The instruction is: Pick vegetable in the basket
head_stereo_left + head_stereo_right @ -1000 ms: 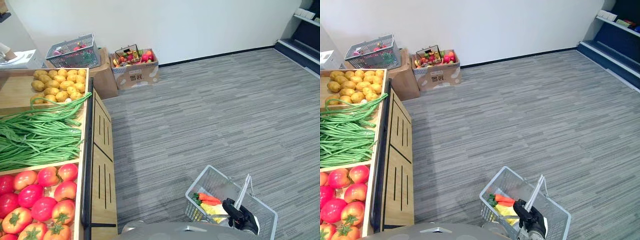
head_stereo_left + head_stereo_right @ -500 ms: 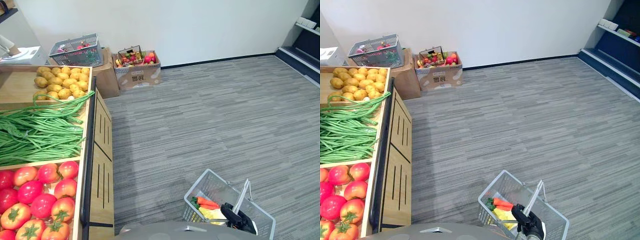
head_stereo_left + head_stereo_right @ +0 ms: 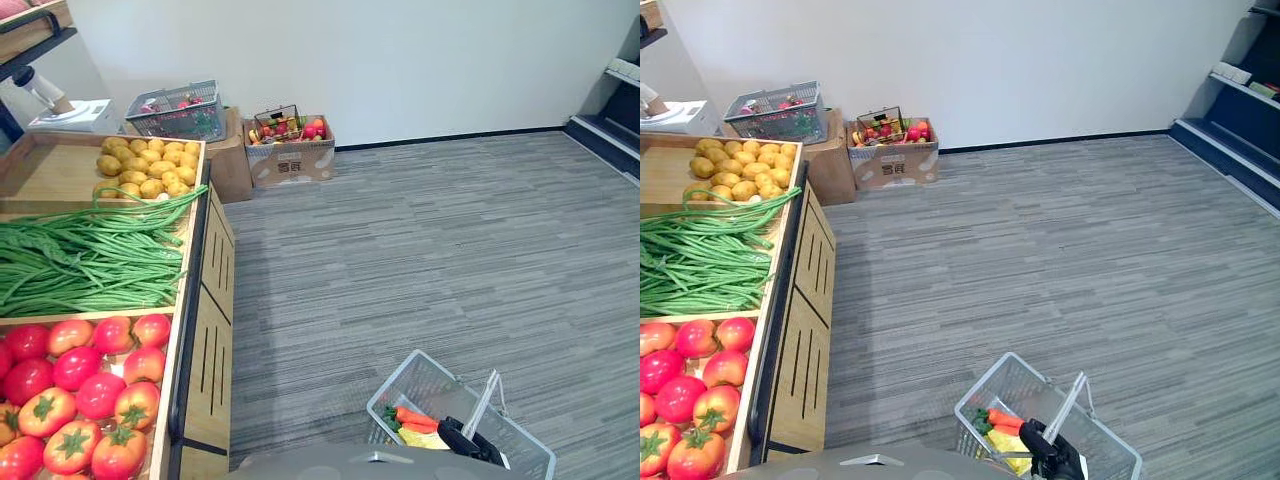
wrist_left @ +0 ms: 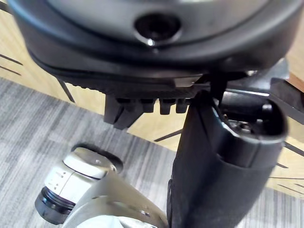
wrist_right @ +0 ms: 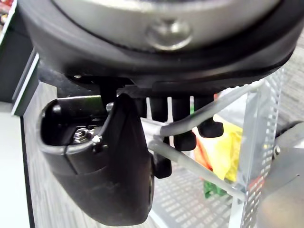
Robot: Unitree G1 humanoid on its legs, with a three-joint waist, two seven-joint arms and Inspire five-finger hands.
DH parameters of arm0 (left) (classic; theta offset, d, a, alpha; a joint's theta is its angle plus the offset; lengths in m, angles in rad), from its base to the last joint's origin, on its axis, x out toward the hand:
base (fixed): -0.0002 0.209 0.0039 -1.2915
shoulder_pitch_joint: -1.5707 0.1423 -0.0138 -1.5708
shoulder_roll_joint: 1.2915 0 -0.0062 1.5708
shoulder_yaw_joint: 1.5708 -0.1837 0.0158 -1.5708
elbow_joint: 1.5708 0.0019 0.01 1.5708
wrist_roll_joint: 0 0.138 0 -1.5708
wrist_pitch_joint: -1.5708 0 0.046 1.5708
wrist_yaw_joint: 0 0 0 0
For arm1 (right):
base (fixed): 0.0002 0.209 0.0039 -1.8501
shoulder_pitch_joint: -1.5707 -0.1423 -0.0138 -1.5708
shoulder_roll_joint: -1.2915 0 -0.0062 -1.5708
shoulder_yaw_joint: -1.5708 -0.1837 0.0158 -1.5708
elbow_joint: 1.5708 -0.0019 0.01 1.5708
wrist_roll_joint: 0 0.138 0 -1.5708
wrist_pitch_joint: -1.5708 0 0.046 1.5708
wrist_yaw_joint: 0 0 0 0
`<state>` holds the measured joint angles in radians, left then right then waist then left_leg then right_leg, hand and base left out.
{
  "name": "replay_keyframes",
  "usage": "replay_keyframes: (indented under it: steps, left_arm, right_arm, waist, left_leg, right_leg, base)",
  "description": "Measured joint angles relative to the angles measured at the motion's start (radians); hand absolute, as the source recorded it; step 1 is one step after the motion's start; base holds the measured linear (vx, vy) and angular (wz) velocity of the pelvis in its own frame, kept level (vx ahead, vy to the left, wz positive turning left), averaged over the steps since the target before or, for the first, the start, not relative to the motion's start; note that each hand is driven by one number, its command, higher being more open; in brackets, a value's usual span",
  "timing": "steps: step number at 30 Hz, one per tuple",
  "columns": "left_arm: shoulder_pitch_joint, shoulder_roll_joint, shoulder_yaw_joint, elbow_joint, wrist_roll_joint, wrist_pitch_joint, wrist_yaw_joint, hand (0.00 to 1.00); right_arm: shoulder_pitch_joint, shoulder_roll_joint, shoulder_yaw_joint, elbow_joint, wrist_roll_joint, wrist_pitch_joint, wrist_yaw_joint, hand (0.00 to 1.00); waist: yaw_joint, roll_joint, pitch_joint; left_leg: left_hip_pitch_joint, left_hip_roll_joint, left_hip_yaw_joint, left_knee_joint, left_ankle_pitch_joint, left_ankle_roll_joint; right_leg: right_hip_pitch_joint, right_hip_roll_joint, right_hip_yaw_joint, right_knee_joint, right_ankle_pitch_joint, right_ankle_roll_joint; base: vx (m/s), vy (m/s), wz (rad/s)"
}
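Over on the left: tomatoes [image 3: 80, 390], beans [image 3: 90, 265], potatoes [image 3: 150, 170] in the stand [image 3: 205, 330], well apart from both hands. Seeing left hand [image 4: 223, 161] loose and empty. Down at right, clamped round the handle [image 5: 199, 170] with right hand [image 3: 1048, 460], carrying the basket [image 3: 400, 385] with a carrot [image 3: 415, 417] inside. Looks like between picks. Next up, probably stepping closer to the stand and reaching with the free hand.

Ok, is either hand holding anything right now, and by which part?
The right hand is curled round the handle of the plastic basket, which has vegetables inside. The left hand holds nothing.
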<state>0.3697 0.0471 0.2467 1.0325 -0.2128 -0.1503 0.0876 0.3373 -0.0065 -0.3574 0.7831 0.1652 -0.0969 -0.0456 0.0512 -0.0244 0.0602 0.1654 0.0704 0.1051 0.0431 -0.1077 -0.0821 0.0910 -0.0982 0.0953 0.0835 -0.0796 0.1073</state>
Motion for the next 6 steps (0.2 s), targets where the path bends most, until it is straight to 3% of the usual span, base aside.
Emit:
replay_keyframes:
  steps: [6]
  left_arm:
    - [-0.018, 0.005, -0.004, -0.001, 0.027, 0.0, -0.004, 1.0]
  right_arm:
    - [-0.012, -0.007, 0.015, 0.033, 0.0, 0.0, 0.0, 0.0]
  waist:
    - [0.0, -0.007, 0.002]
  left_leg:
    - [-0.001, -0.01, -0.053, -0.013, 0.014, 0.002]
  right_leg:
    - [0.023, -0.013, -0.053, 0.001, -0.01, -0.003]
  base:
    - [0.01, -0.007, 0.24]
